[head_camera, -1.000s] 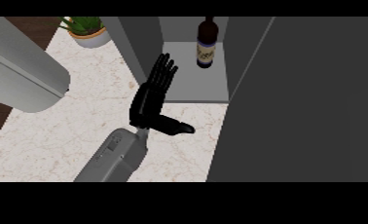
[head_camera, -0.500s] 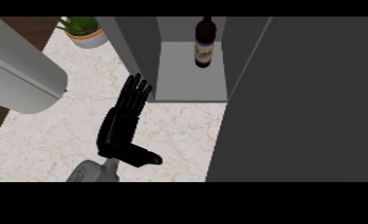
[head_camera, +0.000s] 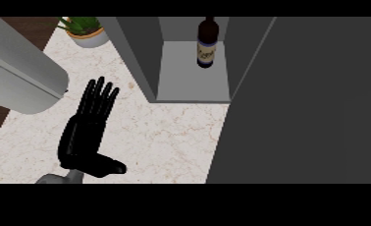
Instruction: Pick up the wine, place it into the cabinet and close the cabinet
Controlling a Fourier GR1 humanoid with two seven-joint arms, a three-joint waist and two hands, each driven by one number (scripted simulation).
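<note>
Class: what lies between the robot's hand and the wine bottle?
Head view: bare counter, then the cabinet's left wall, lie between hand and bottle.

We count seven kinds of thing, one of each.
We find one wine bottle (head_camera: pixel 207 43) at upper centre, one cabinet (head_camera: pixel 192 80) around it, one cabinet door (head_camera: pixel 304 102) filling the right side, one potted plant (head_camera: pixel 85 31) at upper left, one counter (head_camera: pixel 167 136), one black left hand (head_camera: pixel 83 131) at lower left and one grey forearm (head_camera: pixel 25 77) at the bottom edge.
</note>
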